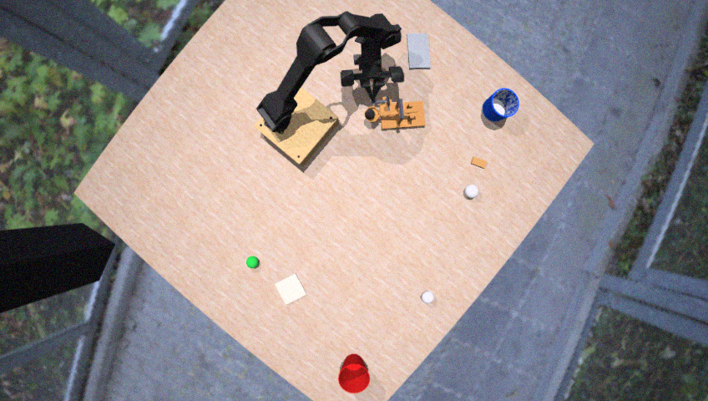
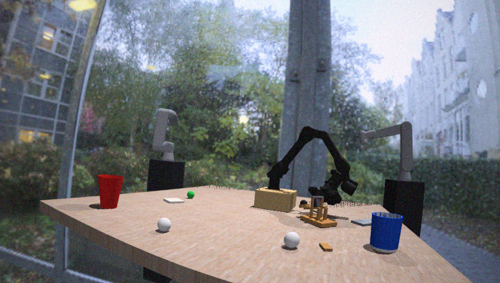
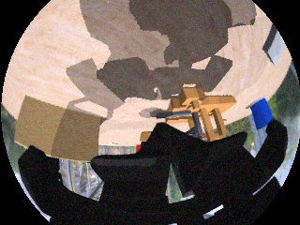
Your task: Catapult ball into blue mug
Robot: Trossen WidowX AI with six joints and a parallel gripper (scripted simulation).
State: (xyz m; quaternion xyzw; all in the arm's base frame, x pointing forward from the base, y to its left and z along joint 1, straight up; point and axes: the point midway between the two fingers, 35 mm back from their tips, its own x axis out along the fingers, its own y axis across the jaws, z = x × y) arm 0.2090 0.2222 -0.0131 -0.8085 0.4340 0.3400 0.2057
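Observation:
The orange catapult (image 1: 418, 119) (image 2: 319, 221) (image 3: 222, 100) stands beside the arm's base, its cup end toward the base and its other end roughly toward the blue mug. A black ball (image 1: 371, 114) (image 2: 303, 202) sits in its cup; my fingers hide the ball in the wrist view. My gripper (image 1: 373, 98) is shut and empty, pointing down at the catapult's side between the cup and the uprights. Its tips are close to a grey pin (image 3: 171, 113); whether they touch is unclear. The blue mug (image 1: 490, 112) (image 2: 386, 231) (image 3: 262, 112) stands upright beyond the catapult.
A grey slab (image 1: 418, 51) lies near the gripper. An orange block (image 1: 478, 162) (image 2: 325, 246) and a white ball (image 1: 471, 190) (image 2: 291, 240) lie near the mug. Another white ball (image 1: 427, 296), a green ball (image 1: 252, 261), a cream tile (image 1: 290, 289) and a red cup (image 1: 354, 378) are farther off.

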